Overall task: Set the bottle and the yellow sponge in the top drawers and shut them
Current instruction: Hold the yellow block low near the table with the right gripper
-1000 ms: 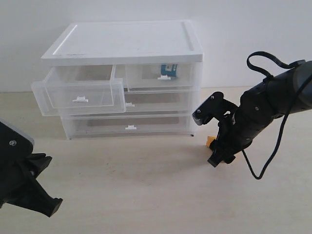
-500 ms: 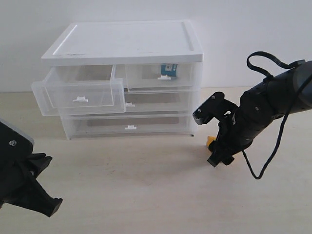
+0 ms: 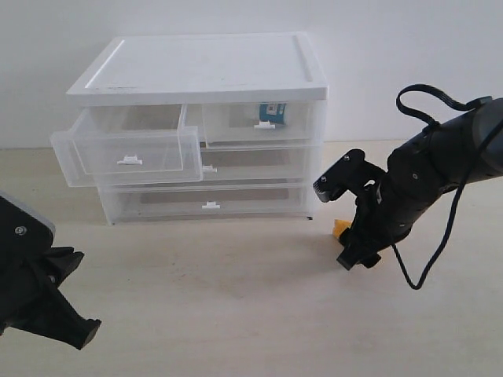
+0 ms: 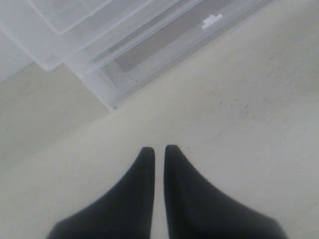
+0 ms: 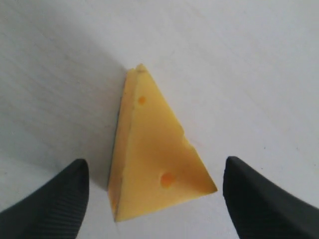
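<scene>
One drawer unit, four drawers: two top drawers, two wide drawers below. Of the top pair, the left top drawer is pulled out; the right top drawer is pushed in, with one bottle inside. One yellow sponge lies on the table, just right of the unit. The right gripper is spread wide, a finger on either side of the sponge, not touching. The left gripper is pinched together, holding nothing, at near left.
</scene>
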Robot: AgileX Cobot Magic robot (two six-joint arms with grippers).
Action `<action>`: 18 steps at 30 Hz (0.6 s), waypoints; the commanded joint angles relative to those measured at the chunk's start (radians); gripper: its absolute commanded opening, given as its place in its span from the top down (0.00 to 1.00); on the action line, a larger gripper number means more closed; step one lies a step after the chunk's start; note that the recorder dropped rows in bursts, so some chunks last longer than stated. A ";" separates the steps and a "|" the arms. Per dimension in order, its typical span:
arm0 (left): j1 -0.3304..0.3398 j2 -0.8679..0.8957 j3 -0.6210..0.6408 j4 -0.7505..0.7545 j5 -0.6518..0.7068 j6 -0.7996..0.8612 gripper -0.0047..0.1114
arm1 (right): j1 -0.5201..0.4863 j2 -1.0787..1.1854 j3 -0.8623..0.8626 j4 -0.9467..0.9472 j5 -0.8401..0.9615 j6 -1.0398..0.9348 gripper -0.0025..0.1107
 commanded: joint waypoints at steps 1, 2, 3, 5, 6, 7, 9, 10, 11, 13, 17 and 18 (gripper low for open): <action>0.002 -0.004 -0.004 0.005 0.001 -0.010 0.93 | -0.005 0.001 -0.004 -0.010 0.021 0.005 0.38; 0.002 -0.004 -0.004 0.005 0.001 -0.010 0.93 | -0.005 0.001 -0.004 -0.010 0.026 0.005 0.38; 0.002 -0.004 -0.004 0.005 0.001 -0.010 0.93 | -0.005 0.001 -0.004 -0.010 0.026 0.005 0.38; 0.002 -0.004 -0.004 0.005 0.001 -0.010 0.93 | -0.005 0.001 -0.004 -0.010 0.025 0.007 0.38; 0.002 -0.004 -0.004 0.005 0.006 -0.010 0.93 | -0.005 0.001 -0.004 -0.010 0.025 0.007 0.38; 0.002 -0.004 -0.004 0.005 0.006 -0.010 0.93 | -0.005 0.001 -0.004 -0.010 0.025 0.007 0.38; 0.002 -0.004 -0.004 0.005 0.006 -0.010 0.93 | -0.005 0.001 -0.004 -0.010 0.020 0.007 0.38; 0.002 -0.004 -0.004 0.005 0.006 -0.010 0.93 | -0.005 0.001 -0.004 -0.010 0.016 0.007 0.38; 0.002 -0.004 -0.004 0.005 0.006 -0.010 0.93 | -0.005 0.001 -0.004 -0.010 0.011 0.007 0.38; 0.002 -0.004 -0.004 0.005 0.006 -0.010 0.93 | -0.005 0.001 -0.004 -0.015 0.007 0.007 0.38; 0.002 -0.004 -0.004 0.005 0.006 -0.010 0.93 | -0.005 0.001 -0.004 -0.061 -0.007 0.028 0.38; 0.002 -0.004 -0.004 0.005 0.006 -0.010 0.93 | -0.005 0.001 -0.004 -0.072 -0.005 0.034 0.38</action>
